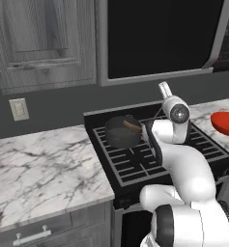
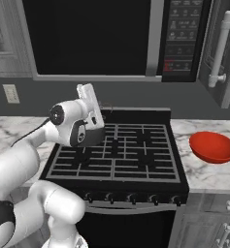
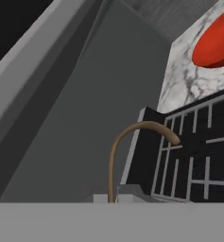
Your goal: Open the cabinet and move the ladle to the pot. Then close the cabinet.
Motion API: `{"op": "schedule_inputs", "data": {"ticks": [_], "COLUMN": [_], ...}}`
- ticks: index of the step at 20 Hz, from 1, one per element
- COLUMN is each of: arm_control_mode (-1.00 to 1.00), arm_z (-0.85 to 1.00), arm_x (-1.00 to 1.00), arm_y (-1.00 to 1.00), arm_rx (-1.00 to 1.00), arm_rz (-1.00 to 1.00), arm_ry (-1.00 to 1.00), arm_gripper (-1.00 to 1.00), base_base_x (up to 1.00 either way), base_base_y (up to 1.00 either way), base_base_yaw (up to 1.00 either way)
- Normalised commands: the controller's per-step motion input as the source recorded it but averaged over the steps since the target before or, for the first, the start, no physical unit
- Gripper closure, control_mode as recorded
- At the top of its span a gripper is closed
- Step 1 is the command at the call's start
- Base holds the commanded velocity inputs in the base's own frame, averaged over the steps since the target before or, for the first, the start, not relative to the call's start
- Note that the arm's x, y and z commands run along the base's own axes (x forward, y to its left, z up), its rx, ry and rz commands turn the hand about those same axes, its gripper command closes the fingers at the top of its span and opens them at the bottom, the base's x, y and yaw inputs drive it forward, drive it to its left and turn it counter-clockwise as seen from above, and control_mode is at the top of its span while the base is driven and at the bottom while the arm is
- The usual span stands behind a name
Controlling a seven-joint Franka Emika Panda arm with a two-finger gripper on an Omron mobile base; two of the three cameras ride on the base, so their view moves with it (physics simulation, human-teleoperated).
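End effector (image 2: 98, 127) clenched on the ladle (image 3: 132, 142) above the pot (image 1: 121, 132); release and closing the cabinet (image 1: 38, 43) remain

ladle (image 3: 114, 156) wooden-looking; pot (image 1: 120, 133) matt dark; counter (image 1: 38, 164) veined marble.

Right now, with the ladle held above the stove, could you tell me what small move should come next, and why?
Probably ease the gripper lower and release: it is shut on the ladle, whose brown end already reaches over the pot on the stove, but the ladle is not yet let go.
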Motion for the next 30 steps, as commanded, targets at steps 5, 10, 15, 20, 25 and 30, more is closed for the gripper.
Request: {"op": "schedule_inputs", "data": {"ticks": [5, 10, 15, 20, 25, 30], "arm_control_mode": [-1.0, -1.0, -1.0, -1.0, -1.0, -1.0], "arm_z": [-0.04, -0.02, 0.0, -0.04, -0.15, -0.11], "arm_x": [0.02, 0.04, 0.09, 0.2, 0.19, 0.07], "arm_y": [-0.13, -0.12, -0.07, -0.07, -0.05, 0.0], "arm_rx": [0.0, 0.0, 0.0, 0.0, 0.0, -0.01], "arm_rz": [-0.04, 0.0, -0.01, -0.04, -0.07, -0.08], "arm_ry": [0.0, 0.0, 0.0, 0.04, 0.07, 0.02], "arm_gripper": [1.0, 1.0, 1.0, 1.0, 1.0, 1.0], "base_base_x": [0.0, 0.0, 0.0, 0.0, 0.0, 0.0], "base_base_y": [0.0, 0.0, 0.0, 0.0, 0.0, 0.0], "base_base_yaw": [0.0, 0.0, 0.0, 0.0, 0.0, 0.0]}}
